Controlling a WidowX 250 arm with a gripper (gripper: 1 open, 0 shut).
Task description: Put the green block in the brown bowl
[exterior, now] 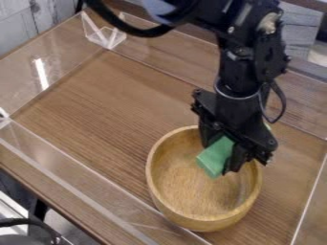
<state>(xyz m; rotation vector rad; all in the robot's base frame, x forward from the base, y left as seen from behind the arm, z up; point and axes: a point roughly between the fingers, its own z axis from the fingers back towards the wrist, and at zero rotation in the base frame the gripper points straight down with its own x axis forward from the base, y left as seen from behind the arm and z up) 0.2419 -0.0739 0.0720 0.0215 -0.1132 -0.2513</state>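
The claw (228, 159) grips the green block (217, 156) above the brown bowl (179, 191), toward its two o'clock rim, so placement is underway and release into the bowl seems next.

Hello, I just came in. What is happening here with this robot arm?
A single robot arm is putting a green block into a brown bowl. Its gripper points down over the bowl's far side and is shut on the block, which hangs inside the rim, above the bowl's floor. The block is not released yet. The bowl stands on a wooden table.
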